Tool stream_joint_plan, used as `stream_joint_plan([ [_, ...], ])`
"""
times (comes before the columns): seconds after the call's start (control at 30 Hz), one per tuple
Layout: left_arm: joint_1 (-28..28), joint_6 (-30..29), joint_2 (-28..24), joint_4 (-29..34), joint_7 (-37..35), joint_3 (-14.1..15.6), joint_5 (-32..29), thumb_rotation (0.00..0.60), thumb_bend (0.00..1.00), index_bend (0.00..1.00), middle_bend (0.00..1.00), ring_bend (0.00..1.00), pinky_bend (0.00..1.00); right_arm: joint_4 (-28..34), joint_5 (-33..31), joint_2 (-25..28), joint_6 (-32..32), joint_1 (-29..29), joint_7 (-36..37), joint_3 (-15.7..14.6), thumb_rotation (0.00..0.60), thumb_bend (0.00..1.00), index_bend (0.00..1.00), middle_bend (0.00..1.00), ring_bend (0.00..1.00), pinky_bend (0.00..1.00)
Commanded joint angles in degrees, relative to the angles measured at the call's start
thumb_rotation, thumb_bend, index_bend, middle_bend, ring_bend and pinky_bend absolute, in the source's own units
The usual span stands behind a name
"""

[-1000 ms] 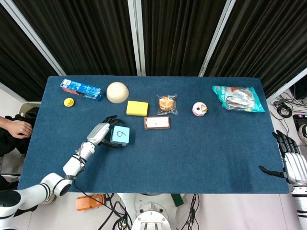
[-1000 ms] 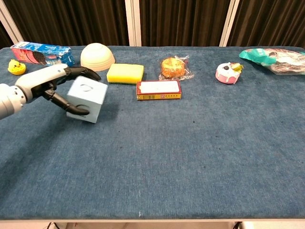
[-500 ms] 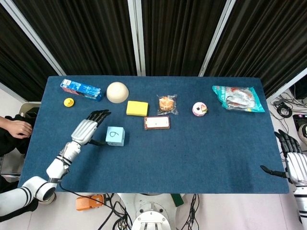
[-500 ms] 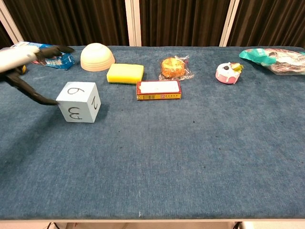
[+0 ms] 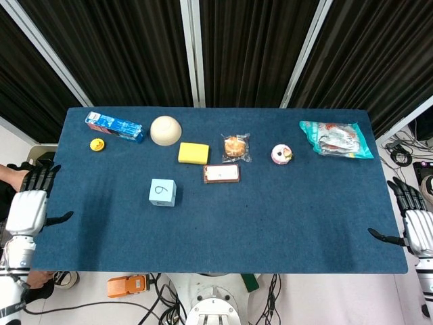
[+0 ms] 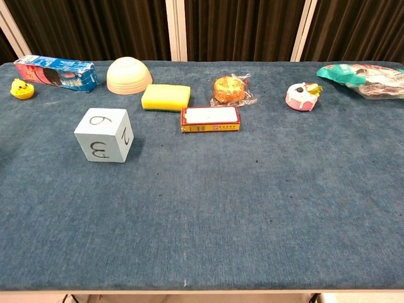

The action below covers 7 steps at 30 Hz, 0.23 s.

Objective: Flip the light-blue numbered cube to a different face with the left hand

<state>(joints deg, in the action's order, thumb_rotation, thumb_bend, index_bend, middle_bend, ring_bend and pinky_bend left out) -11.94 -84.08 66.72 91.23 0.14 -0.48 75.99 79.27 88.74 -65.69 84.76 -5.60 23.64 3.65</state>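
Cube (image 5: 162, 192) flat on blue cloth, mid-left, 6 up, untouched; left hand (image 5: 28, 203) off table's left edge, fingers spread, empty; right hand (image 5: 419, 233) likewise, far right; risk: fresh reach nudging cube, no roll.

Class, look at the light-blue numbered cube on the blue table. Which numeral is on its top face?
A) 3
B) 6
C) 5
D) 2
B: the light-blue numbered cube shows a 6 on its upward face in both views, while the chest view has 3 and 2 on its side faces.
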Motion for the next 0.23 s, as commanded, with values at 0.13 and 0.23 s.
stream_joint_plan([
  [0.13,7.4,-5.6,-0.3,0.5,-3.2,4.7,3.5,0.600,0.07,0.01,0.02,0.00,0.00,1.3,0.9,0.0,0.9,0.3,-1.2,-0.6,0.600,0.02,0.00,0.05,0.00,0.08],
  [0.23,9.6,-7.4,0.2,0.6,-3.8,5.3,4.2,0.600,0.07,0.02,0.02,0.00,0.00,2.0,1.2,0.1,1.3,0.4,-1.8,-0.7,0.600,0.02,0.00,0.05,0.00,0.08],
])
